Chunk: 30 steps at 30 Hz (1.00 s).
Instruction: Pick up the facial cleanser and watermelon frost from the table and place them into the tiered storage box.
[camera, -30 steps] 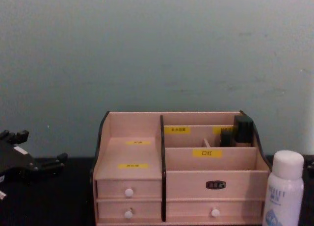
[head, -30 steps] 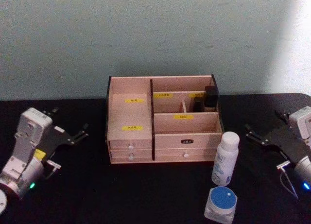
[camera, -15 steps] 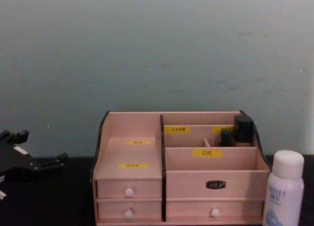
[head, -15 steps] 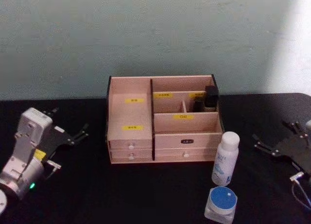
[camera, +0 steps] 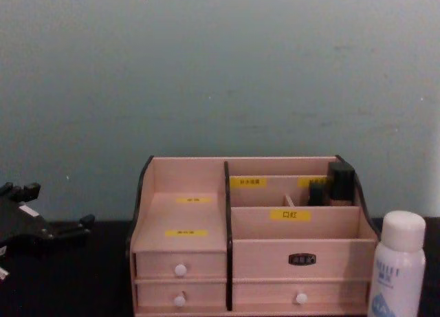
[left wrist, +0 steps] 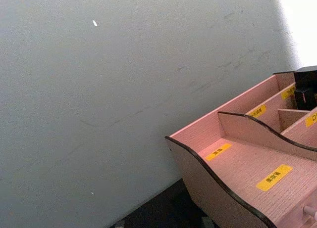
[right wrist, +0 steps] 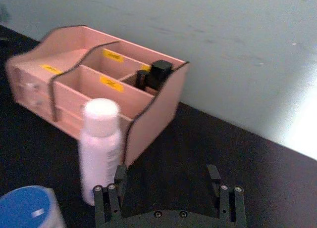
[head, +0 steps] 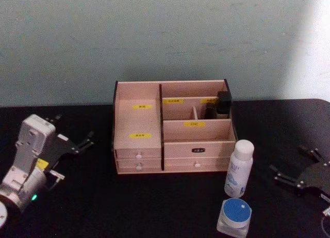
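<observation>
Since a second ago the right gripper [head: 286, 158] has kept its height over the black tabletop [head: 154, 202] and drawn nearer the robot. It now sits well off to the right of the pale pinkish wooden tiered storage box [head: 206, 150] and forward of the box's front. Its jaws stand wide and hold nothing.

Nearest of all, well in front of the box's right corner, stands the watermelon frost [head: 234, 216], a squat clear round jar with a flat blue lid. It is upright and untouched. Just before that same corner is the facial cleanser [head: 240, 168], a tall white cylindrical bottle with a rounded cap and blue print. It is upright and close to the drawer front, though whether they touch cannot be told.

Level with the box's front and well apart on its left, the left gripper [head: 72, 129] rests idle, its jaws spread and empty. In the box's rear right compartment sit small dark bottles [head: 223, 105]; the other open compartments look bare.

By my judgement this is the approach before the first pick, and nothing is stowed yet. The next move calls for the right gripper to travel toward the box's right corner and straddle the cleanser's body at mid height. It should close without knocking the bottle against the box or clipping the jar.
</observation>
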Motion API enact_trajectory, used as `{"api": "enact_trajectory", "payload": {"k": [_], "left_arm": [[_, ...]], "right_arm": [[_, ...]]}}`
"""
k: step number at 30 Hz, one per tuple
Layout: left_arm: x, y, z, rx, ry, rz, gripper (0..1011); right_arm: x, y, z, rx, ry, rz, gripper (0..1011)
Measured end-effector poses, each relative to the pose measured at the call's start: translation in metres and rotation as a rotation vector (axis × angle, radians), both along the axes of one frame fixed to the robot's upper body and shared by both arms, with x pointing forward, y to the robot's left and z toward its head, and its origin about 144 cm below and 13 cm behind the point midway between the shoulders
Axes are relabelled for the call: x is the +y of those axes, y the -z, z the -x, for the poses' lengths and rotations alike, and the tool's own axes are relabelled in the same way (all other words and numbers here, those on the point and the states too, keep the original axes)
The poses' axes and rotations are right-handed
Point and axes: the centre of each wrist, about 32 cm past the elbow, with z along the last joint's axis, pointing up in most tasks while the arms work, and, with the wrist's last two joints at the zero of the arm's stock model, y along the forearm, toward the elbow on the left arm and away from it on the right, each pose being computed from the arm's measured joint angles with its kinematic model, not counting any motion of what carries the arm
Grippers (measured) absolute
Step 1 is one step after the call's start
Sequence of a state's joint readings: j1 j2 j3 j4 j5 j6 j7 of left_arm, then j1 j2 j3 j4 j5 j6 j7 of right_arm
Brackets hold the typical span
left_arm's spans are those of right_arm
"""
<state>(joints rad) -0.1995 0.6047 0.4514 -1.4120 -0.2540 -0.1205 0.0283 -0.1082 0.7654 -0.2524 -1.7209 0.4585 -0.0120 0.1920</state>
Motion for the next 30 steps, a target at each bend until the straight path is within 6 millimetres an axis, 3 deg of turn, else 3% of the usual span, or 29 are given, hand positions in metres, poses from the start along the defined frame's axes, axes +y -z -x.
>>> {"api": "enact_trajectory", "payload": {"k": [15, 30], "left_arm": [[0.000, 0.000, 0.000, 0.000, 0.000, 0.000, 1001], [0.000, 0.000, 0.000, 0.000, 0.000, 0.000, 1001]], "right_arm": [[0.007, -0.012, 0.018, 0.082, -0.136, -0.068, 1000], [0.029, -0.008, 0.003, 0.120, -0.160, -0.077, 1000]]}}
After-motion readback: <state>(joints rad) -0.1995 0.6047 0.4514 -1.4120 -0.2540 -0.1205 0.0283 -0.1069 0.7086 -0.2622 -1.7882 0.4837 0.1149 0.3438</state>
